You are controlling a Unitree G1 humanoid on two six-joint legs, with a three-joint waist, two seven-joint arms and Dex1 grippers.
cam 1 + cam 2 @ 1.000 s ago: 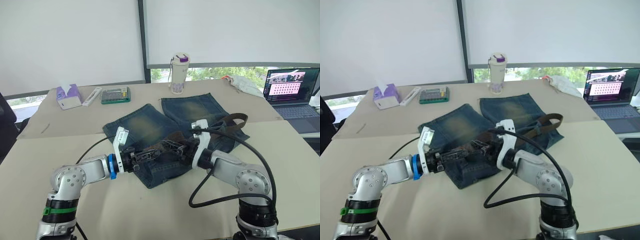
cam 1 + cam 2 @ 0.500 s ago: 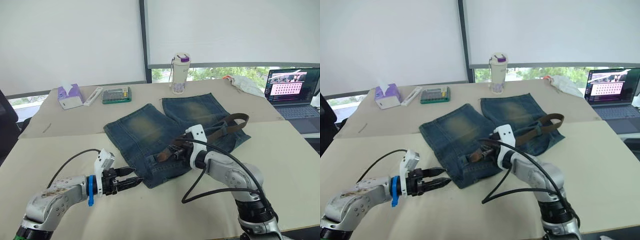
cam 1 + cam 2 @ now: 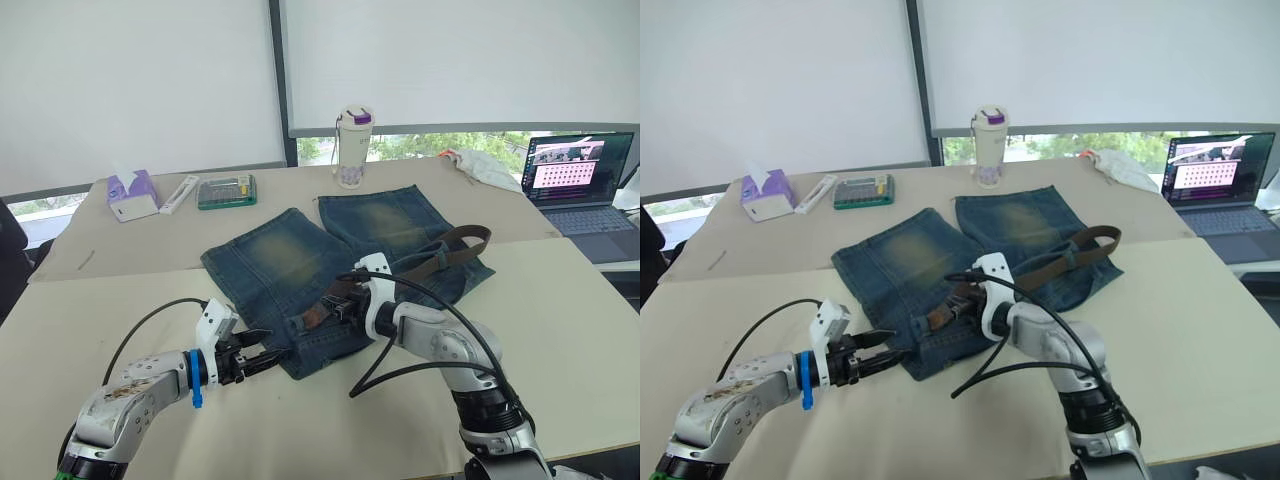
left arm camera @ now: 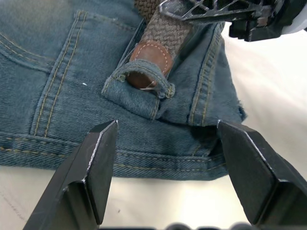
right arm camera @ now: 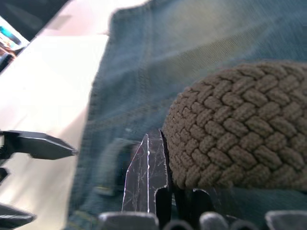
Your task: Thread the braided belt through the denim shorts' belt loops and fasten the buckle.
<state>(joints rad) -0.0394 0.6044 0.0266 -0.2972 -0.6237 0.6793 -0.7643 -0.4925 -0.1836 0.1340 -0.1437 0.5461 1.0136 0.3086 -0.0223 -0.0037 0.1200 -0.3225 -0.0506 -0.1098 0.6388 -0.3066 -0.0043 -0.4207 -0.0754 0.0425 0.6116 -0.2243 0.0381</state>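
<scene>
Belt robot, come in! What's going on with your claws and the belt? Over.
Left claw open, at shorts' waistband. Right claw shut on braided belt, its leather tip poking under a belt loop. Nothing blocking.

Both arms are built of rounded silver-grey metal segments with a white bracket at each wrist, and the left arm carries a blue ring just behind the left gripper (image 3: 262, 360) and a green band low near its base. A thick black cable loops out from behind the white bracket of the right gripper (image 3: 332, 301) and back along that arm, while a thinner black cable arcs from the left wrist. The fingers (image 4: 98, 165) are flat, black, angular plates with bevelled edges, and the right gripper's show a lattice of cut-outs.
</scene>
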